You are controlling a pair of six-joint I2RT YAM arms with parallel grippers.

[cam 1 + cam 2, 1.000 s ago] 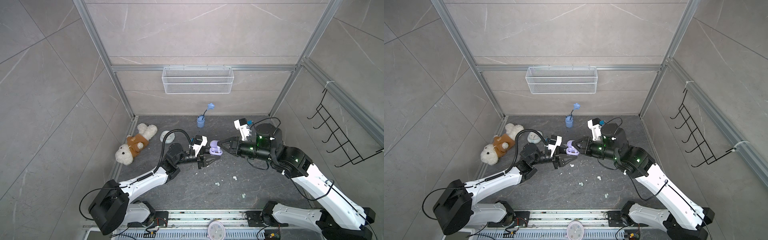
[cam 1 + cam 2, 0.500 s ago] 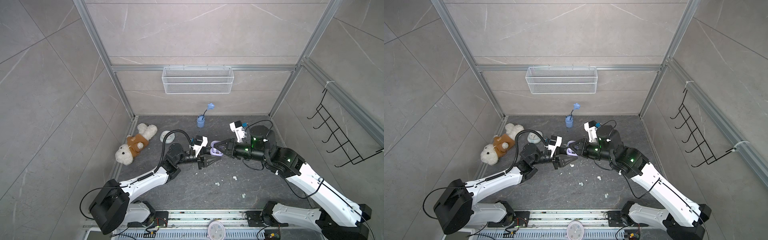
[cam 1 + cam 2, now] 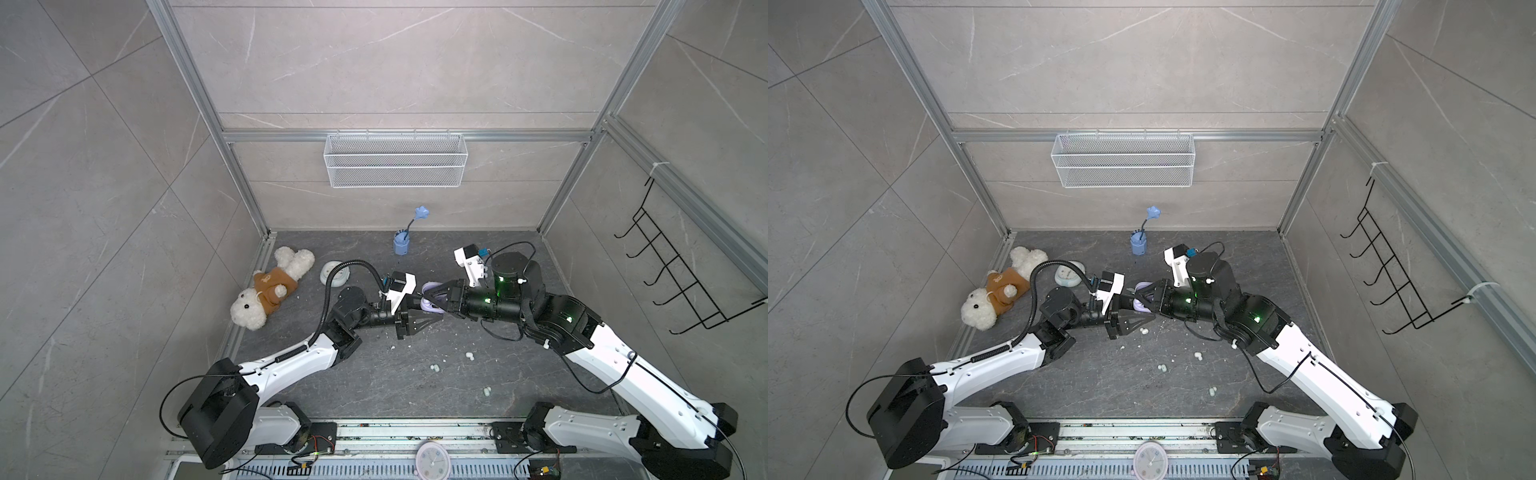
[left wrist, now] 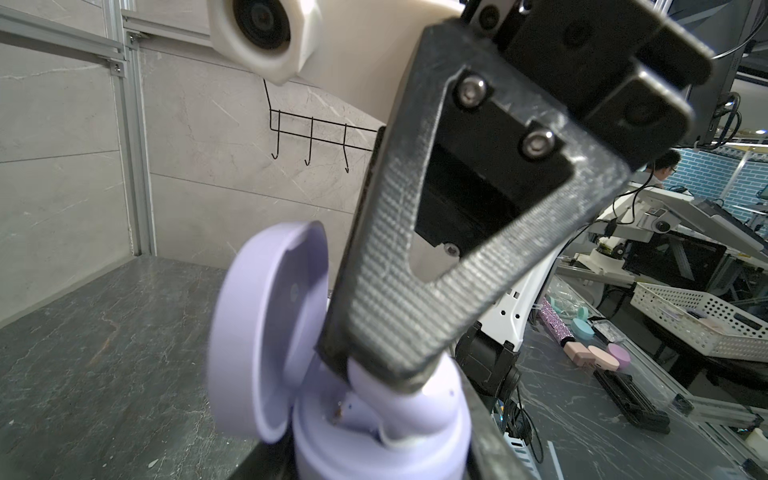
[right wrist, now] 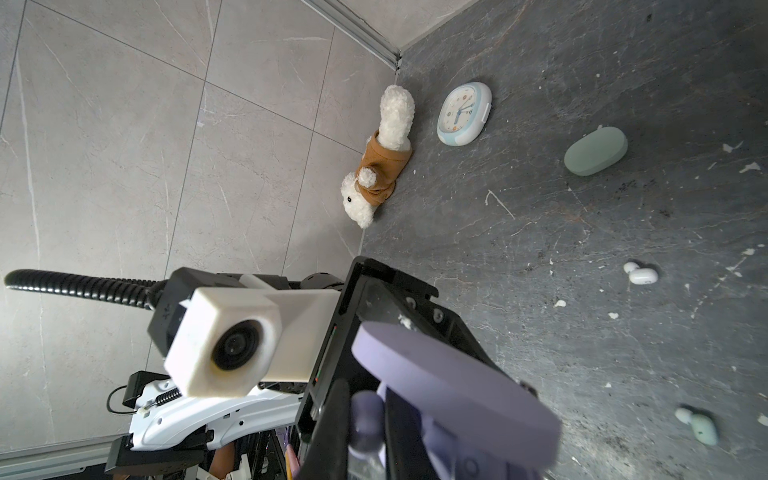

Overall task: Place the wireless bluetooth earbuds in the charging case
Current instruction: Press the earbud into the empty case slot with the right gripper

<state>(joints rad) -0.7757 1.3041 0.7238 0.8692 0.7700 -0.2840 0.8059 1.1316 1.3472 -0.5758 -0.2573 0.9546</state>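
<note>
Nearest the camera runs a metal rail (image 3: 415, 434) with a small round clock face (image 3: 432, 460) in front of it and the two arm bases bolted at either end. Beyond it lies the floor (image 3: 374, 390), a dark grey veined slab, scuffed and strewn with white crumbs. Loose on it are a mint earbud (image 3: 487, 390), a second mint earbud (image 3: 435, 368) and a white earbud (image 3: 469, 355), well apart from one another. In mid-floor the arms meet tip to tip. The left gripper (image 3: 1136, 312) is clamped on the base of the lavender charging case (image 4: 345, 440), whose lid stands open. The right gripper (image 4: 374, 374) has its jaws closed on a lavender earbud (image 4: 415, 399), which sits at the case's well; whether it is fully seated cannot be told. Farther back, a closed mint green case (image 5: 596, 151) lies on the slab, then a pale blue clock (image 3: 334, 273) and a plush dog (image 3: 270, 293) in a brown jacket, lying close to the left wall. Near the back wall stands a blue cup (image 3: 401, 246) holding a blue flower. The walls are large grey tiles framed in aluminium; a white wire basket (image 3: 395, 160) hangs on the back wall and a black hook rack (image 3: 681, 274) on the right one.
</note>
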